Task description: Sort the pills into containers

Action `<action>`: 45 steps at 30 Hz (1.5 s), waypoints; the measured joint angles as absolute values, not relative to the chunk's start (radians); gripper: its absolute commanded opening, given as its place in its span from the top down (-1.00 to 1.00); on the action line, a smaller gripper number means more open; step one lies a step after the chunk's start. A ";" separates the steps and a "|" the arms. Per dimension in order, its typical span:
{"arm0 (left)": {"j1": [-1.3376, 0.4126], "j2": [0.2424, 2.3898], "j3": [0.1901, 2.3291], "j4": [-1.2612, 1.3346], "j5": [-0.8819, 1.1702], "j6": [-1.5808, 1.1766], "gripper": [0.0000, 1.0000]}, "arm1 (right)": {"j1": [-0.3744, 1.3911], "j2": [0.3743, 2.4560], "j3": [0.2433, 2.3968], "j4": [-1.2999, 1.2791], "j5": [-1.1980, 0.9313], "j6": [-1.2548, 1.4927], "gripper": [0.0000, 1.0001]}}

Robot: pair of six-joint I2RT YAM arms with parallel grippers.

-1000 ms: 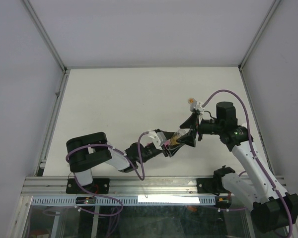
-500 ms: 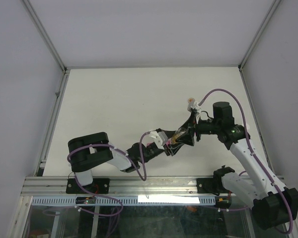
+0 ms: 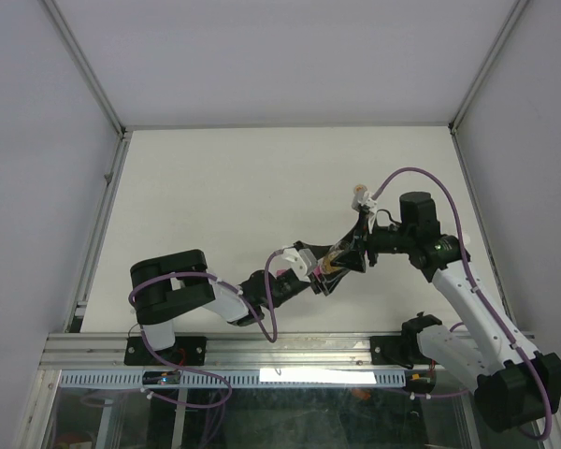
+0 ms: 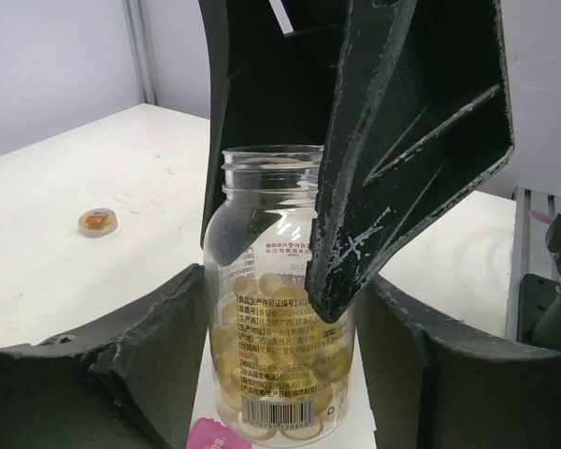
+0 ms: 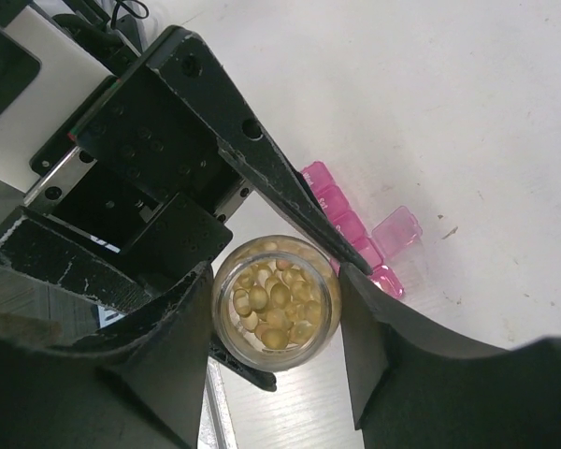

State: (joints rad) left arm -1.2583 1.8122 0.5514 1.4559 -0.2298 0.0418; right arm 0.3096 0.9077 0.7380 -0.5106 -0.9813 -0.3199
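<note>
A clear uncapped bottle full of yellow pills stands upright over the table. My left gripper is letting go of its lower body, one finger on each side. My right gripper comes down from above, and its fingers press against both sides of the bottle's upper part. In the top view both grippers meet at the bottle, right of the table's middle. The containers, a magenta strip with one lid flipped open, lie on the table just beneath and beside the bottle.
A small round cap with an orange centre lies on the white table beyond the bottle. The metal rail runs along the near edge. White walls enclose the table on three sides.
My right gripper has moved a little down onto the bottle, and its jaws have narrowed until they touch the glass. The left gripper is letting go of the bottle in about the same place.
</note>
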 measured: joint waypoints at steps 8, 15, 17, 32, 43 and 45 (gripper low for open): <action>-1.271 1.812 0.535 1.459 -0.225 0.043 -0.98 | 0.285 0.875 0.738 -0.526 -0.980 -0.328 0.70; -1.284 1.769 0.417 1.459 -0.224 0.037 -0.98 | 0.268 0.839 0.738 -0.588 -0.908 -0.435 0.68; -1.284 1.724 0.360 1.459 -0.221 0.030 -0.98 | 0.268 0.831 0.738 -0.622 -0.852 -0.499 0.65; -1.284 1.320 0.257 1.280 -0.200 -0.038 -0.98 | 0.268 0.838 0.558 -0.721 -0.704 -0.920 0.41; -1.284 1.327 0.260 1.189 -0.181 -0.051 -0.98 | 0.268 0.923 0.553 -0.723 -0.720 -0.991 -0.06; -1.284 1.332 0.263 1.188 -0.173 -0.052 -0.98 | 0.268 0.930 0.550 -0.723 -0.722 -0.995 -0.17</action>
